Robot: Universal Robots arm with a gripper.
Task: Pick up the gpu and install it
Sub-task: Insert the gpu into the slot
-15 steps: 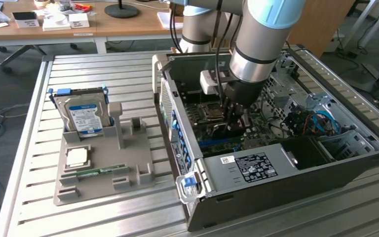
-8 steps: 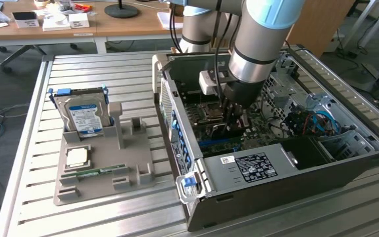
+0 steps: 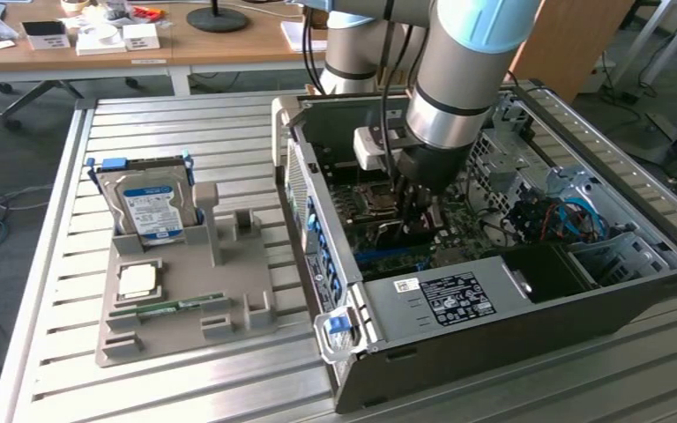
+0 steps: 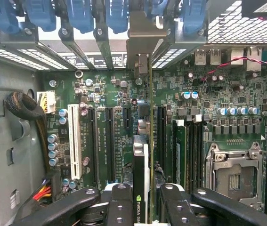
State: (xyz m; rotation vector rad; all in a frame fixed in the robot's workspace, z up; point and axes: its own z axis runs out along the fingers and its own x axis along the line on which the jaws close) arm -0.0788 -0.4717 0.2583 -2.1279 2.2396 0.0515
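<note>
gpu (image 4: 141, 188) in claw (image 4: 145, 200), edge-on over motherboard (image 4: 109, 89) inside case (image 3: 527, 326); hard drive (image 3: 151, 211) on holder (image 3: 174, 324) at exterior view's left.

The gripper (image 4: 142, 200) holds the gpu (image 4: 141, 157), a thin green circuit card with a black cooler, between its 2 black fingers (image 4: 119, 200), edge-on over the green motherboard (image 4: 208, 108). Its silver metal end bracket (image 4: 140, 28) reaches the row of blue plastic clips (image 4: 79, 14). 1 long white slot (image 4: 75, 141) lies beside black ones, near the card.
</note>
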